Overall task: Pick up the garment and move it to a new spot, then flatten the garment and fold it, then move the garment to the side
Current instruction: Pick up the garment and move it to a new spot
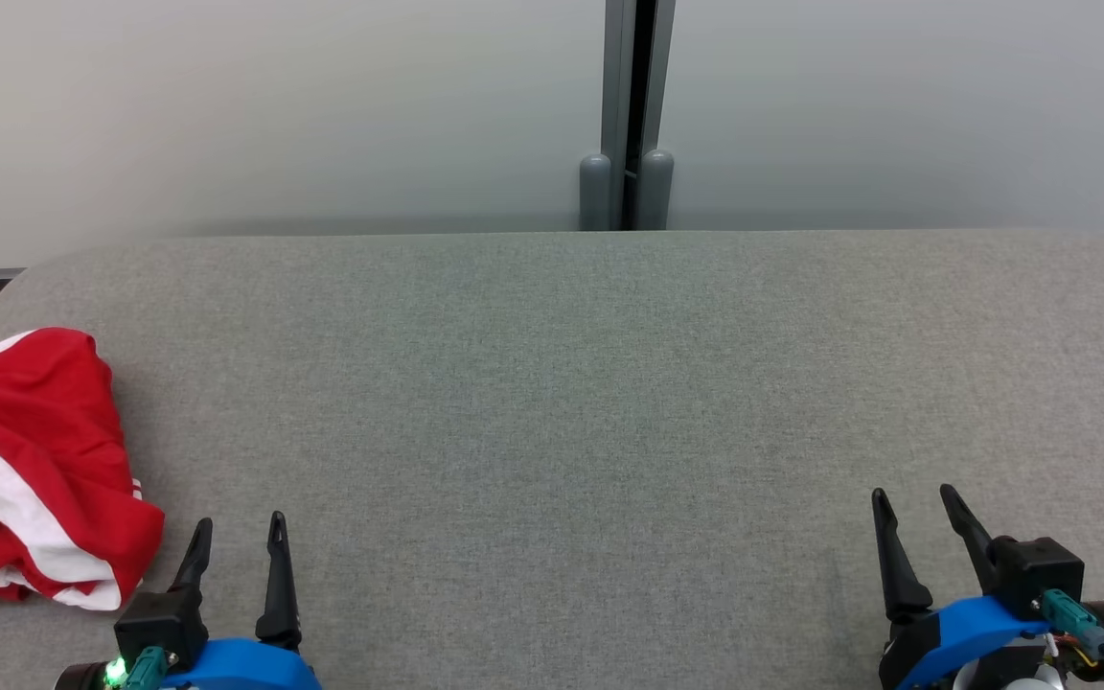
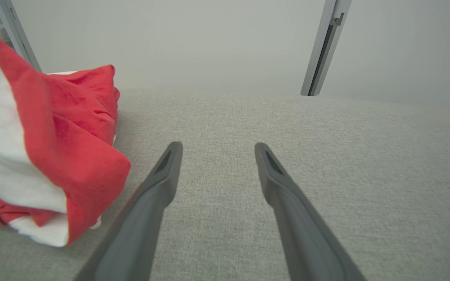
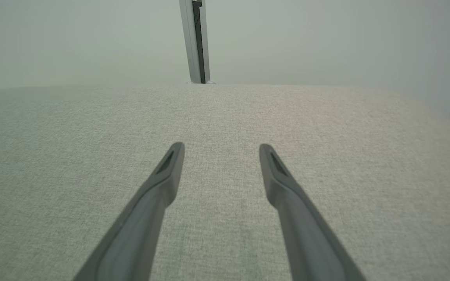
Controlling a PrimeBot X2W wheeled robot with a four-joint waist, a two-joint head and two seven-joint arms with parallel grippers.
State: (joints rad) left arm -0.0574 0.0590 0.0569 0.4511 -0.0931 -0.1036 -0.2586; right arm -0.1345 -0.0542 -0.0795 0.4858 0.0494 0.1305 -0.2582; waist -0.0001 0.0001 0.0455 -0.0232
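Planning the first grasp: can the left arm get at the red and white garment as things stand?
Probably yes. The red and white garment lies crumpled on the grey surface just left of the left gripper, whose fingers stand open; nothing lies between garment and gripper.

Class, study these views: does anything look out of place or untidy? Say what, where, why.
The red and white garment lies bunched in a heap at the left edge of the grey surface, not flat. Nothing else stands out.

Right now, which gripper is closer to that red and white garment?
Left. The left gripper sits just right of the red and white garment; the right gripper is far across the grey surface.
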